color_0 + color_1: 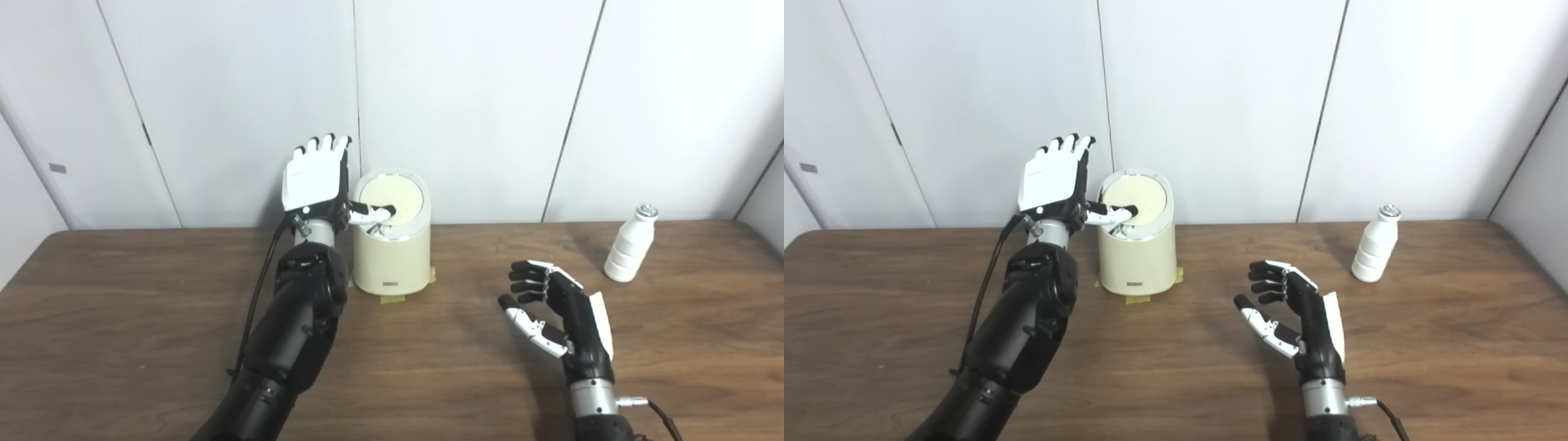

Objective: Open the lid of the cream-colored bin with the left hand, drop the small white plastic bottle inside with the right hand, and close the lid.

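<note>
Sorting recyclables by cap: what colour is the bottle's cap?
Silver, metallic-looking, on the white bottle; clearest in the left eye view.

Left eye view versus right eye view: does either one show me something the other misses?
The left eye view shows more wall beside the table's far left corner; the right eye view shows more wall beside the right corner. Both share everything else: the cream bin with its lid shut, the left hand open beside it with its thumb on the lid, the white bottle upright at the right, and the right hand open, apart from the bottle.
</note>
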Motion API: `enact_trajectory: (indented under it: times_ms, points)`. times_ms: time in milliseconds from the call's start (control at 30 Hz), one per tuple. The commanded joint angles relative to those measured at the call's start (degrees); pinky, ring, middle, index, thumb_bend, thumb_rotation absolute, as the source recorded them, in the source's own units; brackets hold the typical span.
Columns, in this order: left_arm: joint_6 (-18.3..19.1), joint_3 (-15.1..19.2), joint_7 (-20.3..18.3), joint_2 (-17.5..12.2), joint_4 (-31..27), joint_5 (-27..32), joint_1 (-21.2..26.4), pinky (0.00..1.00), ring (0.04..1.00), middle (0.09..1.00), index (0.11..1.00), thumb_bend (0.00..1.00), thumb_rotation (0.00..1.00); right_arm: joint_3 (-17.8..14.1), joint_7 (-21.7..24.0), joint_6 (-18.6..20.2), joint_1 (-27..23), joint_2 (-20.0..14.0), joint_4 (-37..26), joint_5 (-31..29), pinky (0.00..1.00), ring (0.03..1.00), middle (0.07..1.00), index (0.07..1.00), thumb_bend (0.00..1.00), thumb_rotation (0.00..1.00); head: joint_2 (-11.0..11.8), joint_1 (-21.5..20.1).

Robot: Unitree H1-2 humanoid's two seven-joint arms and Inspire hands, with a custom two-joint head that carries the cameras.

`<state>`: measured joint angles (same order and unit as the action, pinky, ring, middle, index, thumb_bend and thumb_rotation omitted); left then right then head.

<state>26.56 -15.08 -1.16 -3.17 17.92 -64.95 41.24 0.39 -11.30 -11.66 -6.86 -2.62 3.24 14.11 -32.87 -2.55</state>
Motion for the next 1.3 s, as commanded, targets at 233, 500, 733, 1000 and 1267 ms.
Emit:
enact_trajectory:
  times_ms: [233, 500, 733, 1000, 1267]
  points:
    - [0.3, 4.0, -1.7, 0.9, -3.0, 3.6, 0.4, 1.0, 0.989, 0.956, 0.919, 0.78, 1.0, 0.4, -0.7, -2.0, -0.1, 0.5, 0.6, 1.2, 0.52, 0.592, 0.631, 0.63, 0.29, 0.23, -0.1, 0.1]
    - [0.3, 8.0, -3.3, 3.1, -5.5, 6.4, 0.3, 1.0, 0.976, 0.953, 0.914, 0.82, 1.0, 0.4, -0.8, -1.3, -0.2, 0.9, 0.6, 1.1, 0.52, 0.595, 0.63, 0.628, 0.29, 0.25, 0.0, 0.0]
    - [-0.3, 13.8, -4.2, 6.1, -12.0, 19.7, -1.0, 1.0, 0.977, 0.953, 0.932, 0.75, 1.0, 0.4, -0.6, -0.8, -0.1, 0.9, 0.1, 1.1, 0.52, 0.593, 0.63, 0.629, 0.29, 0.25, 0.0, 0.1]
    - [-11.6, 18.1, 5.9, 7.4, -17.6, 35.1, -3.6, 0.8, 0.868, 0.878, 0.875, 0.64, 1.0, 0.5, -0.6, -0.9, -0.2, 0.9, 0.4, 1.0, 0.52, 0.596, 0.632, 0.63, 0.29, 0.25, 0.2, 0.2]
    - [-19.6, 20.7, 9.6, 6.2, -21.8, 46.1, -7.5, 0.68, 0.739, 0.738, 0.732, 0.19, 0.85, 0.4, -0.6, -1.5, -0.3, 0.9, 0.7, 0.8, 0.52, 0.596, 0.632, 0.632, 0.29, 0.23, 0.3, 0.2]
